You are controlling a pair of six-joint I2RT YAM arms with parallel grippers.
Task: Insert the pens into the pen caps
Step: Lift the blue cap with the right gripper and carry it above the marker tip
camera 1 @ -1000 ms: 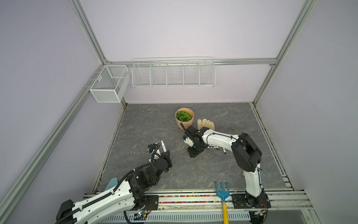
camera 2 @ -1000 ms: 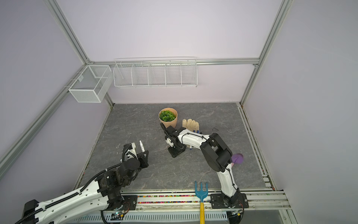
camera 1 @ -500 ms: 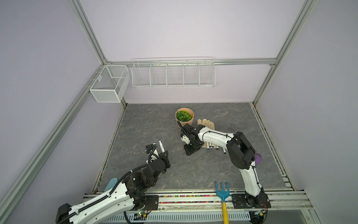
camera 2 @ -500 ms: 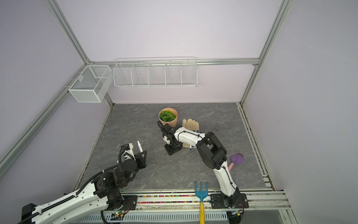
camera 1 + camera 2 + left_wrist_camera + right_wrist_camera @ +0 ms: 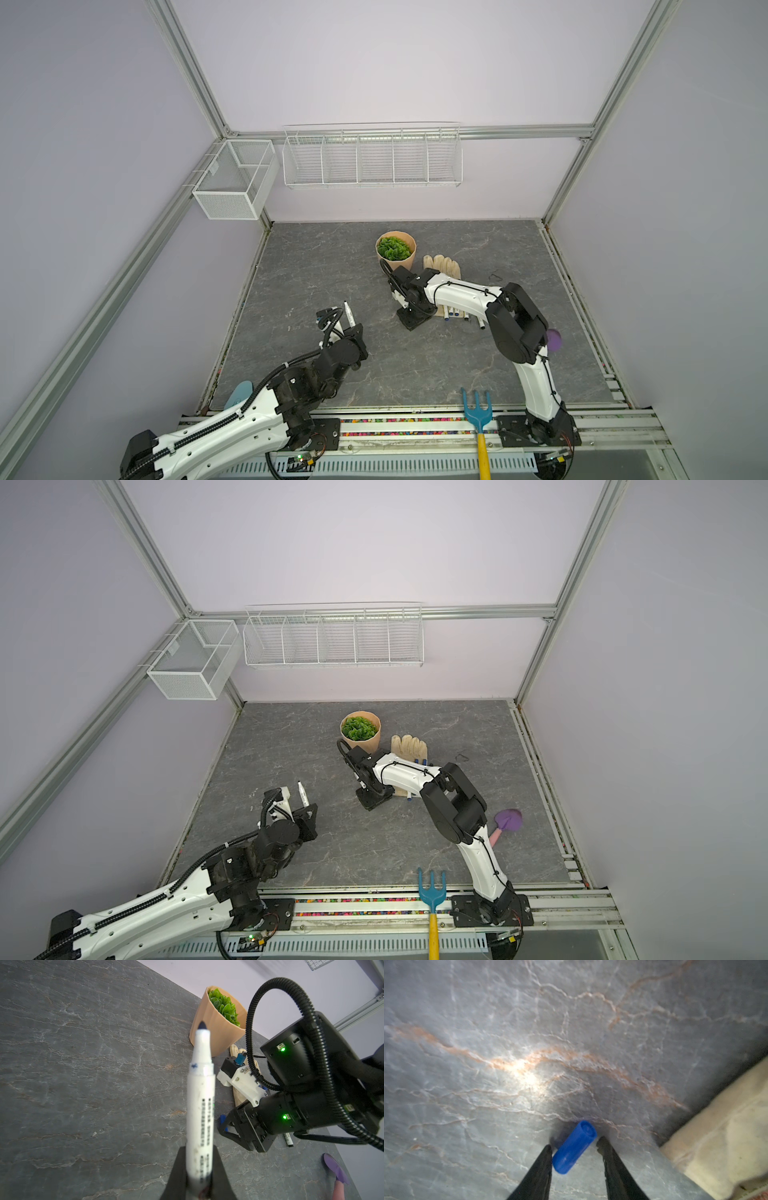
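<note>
Low, left of centre in a top view, a pen [image 5: 349, 313] is clamped tip-up in the shut left jaws, while at mid-frame a blue cap [image 5: 574, 1147] on the counter [image 5: 529, 1043] is straddled, ungripped, by half-open right jaws: cap pickup seemingly underway, squeezing and lifting needed next.

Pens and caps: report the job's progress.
Done: none clearly capped. In hand: left gripper grips an uncapped white marker pen; open right gripper straddles a short blue plastic cap on the grey table. Left: cap it, then the pens by the beige glove.
</note>
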